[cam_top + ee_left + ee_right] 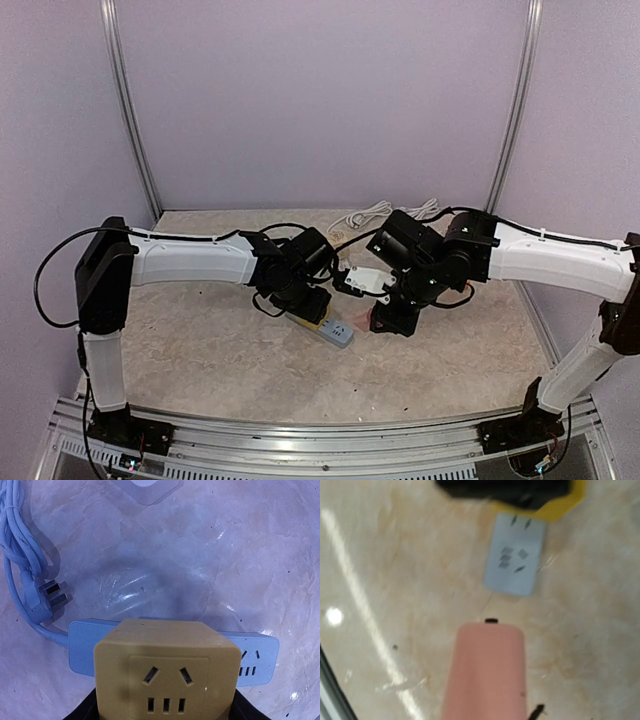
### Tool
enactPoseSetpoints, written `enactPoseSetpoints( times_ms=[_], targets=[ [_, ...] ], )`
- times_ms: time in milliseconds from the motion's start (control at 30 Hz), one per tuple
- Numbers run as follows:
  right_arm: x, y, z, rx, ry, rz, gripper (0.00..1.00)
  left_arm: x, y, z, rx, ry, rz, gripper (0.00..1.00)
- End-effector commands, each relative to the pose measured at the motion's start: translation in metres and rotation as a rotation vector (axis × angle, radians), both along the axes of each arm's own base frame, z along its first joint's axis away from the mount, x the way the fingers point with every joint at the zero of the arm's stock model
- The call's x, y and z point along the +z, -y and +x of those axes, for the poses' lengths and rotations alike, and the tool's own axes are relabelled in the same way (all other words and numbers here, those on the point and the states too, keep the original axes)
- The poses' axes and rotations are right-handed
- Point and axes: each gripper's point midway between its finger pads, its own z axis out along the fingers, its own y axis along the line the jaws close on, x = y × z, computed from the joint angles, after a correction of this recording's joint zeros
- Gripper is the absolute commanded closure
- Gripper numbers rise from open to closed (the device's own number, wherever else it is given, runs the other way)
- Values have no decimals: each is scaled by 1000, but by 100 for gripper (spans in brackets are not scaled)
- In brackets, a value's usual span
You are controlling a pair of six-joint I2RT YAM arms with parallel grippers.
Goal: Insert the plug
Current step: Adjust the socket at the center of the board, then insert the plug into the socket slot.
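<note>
Firmly, left claw (304, 301) clamps yellow socket cube (167, 675); right claw (388, 318) clamps pink plug (487, 670).

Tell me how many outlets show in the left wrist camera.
2: one on the yellow adapter up front, one at the right end of the blue-grey power strip behind it. The adapter may hide more.

Pink plug (487, 675) hangs near the pale-blue power strip (515, 565), yellow socket cube (166, 670) seemingly atop.

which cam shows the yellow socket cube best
The left wrist view: the yellow socket cube fills the foreground, slots sharp. The top view shows only a yellow sliver; the right wrist view a blurred yellow corner at its top edge.
</note>
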Motion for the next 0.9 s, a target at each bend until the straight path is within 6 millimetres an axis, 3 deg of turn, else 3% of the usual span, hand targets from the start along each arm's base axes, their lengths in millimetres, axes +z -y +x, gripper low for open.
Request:
enactPoseSetpoints(
  times_ms=[0, 200, 467, 700, 867],
  targets=[
    [0, 2, -4, 49, -43, -40, 100, -19, 12, -29, 21, -118, -20, 38],
    [-6, 3, 6, 52, -56, -78, 100, -10, 10, -23, 40, -69, -58, 24],
    [-1, 5, 24, 22, -85, -32, 100, 35, 13, -15, 6, 71, -187, 4],
    [-2, 3, 39, 8, -120, -21, 100, 82, 8, -9, 10, 222, -337, 1],
    [-12, -6, 46, 22, -165, -39, 100, 109, -16, -4, 84, 311, -424, 1]
  ],
)
